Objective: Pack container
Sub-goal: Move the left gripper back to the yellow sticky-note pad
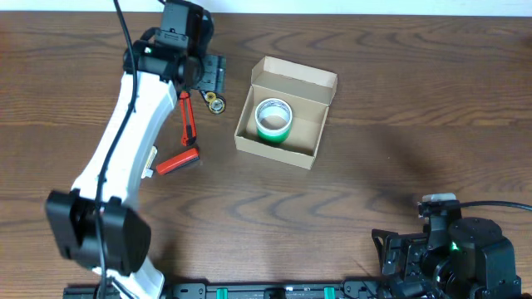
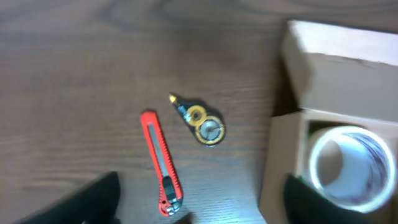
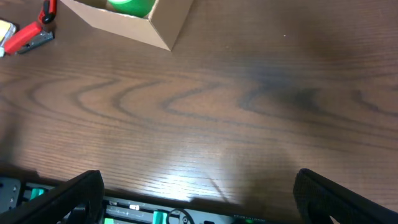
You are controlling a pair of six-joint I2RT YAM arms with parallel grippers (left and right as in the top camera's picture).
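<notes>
Dark wood-grain table (image 1: 349, 208) is filling every view. In the overhead view the container (image 1: 276, 153) is sitting a little toward 12 o'clock from the table's middle. It is lying open, with its flap lid standing up along the 1 o'clock side. A tape roll (image 1: 273, 119) with green on it is lying flat inside, hole facing up.

Moving out toward 9 o'clock from the box, a small round gold-coloured item (image 1: 214, 103) is resting on the wood close by. Just past it a red box cutter (image 1: 187, 116) is lying lengthwise, running roughly 12 to 6. Farther out at 8 o'clock a red stapler (image 1: 177, 160) is sitting on the table, apart from the cutter.

The left gripper (image 1: 208, 73) is hanging above the table at 10 o'clock from the box. Its fingers (image 2: 93, 199) are spread wide and gripping nothing, and its wrist camera is looking down on the cutter and the gold item.

The right gripper (image 3: 199, 205) is sitting at 5 o'clock near the table's edge, well apart from the box. Its fingers (image 3: 68, 196) are also spread wide, with only bare wood between them.
</notes>
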